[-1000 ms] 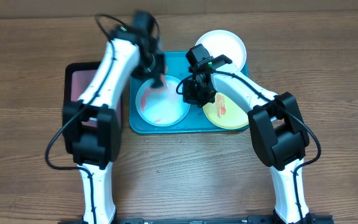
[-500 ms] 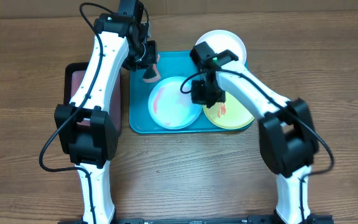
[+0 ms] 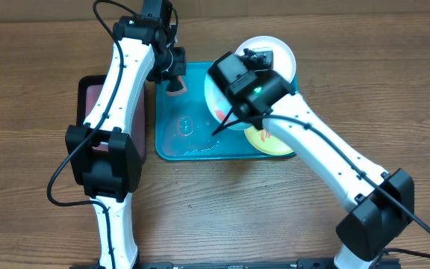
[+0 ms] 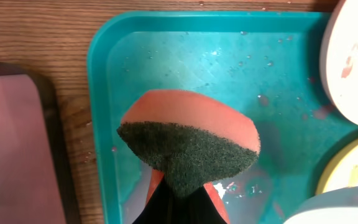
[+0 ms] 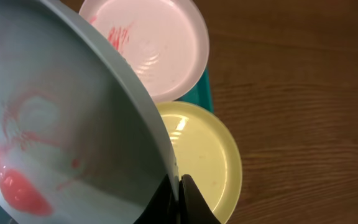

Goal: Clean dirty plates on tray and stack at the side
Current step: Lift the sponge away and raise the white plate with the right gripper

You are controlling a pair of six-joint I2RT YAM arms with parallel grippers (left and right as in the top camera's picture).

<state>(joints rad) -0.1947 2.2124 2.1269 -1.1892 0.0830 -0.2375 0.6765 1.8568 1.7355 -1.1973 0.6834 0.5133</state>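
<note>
My right gripper (image 5: 178,186) is shut on the rim of the pale blue plate (image 5: 61,112) and holds it tilted above the teal tray (image 3: 192,142); red smears and a red puddle show inside it. In the overhead view that plate (image 3: 213,97) is partly under my right wrist. The yellow-green plate (image 3: 278,140) lies on the tray's right end with red smears. The white plate (image 3: 269,52) sits at the tray's far right corner, with a red smear. My left gripper (image 4: 179,199) is shut on an orange and green sponge (image 4: 188,143) above the tray's far left part.
A black tray with a pinkish inside (image 3: 95,104) lies left of the teal tray. The tray floor (image 4: 229,68) is wet with droplets and faint red traces. Bare wooden table (image 3: 394,90) surrounds both trays.
My right gripper has lifted the pale blue plate off the tray floor and tilted it toward the right. My left gripper drew the sponge back off the plate to the tray's far left.
</note>
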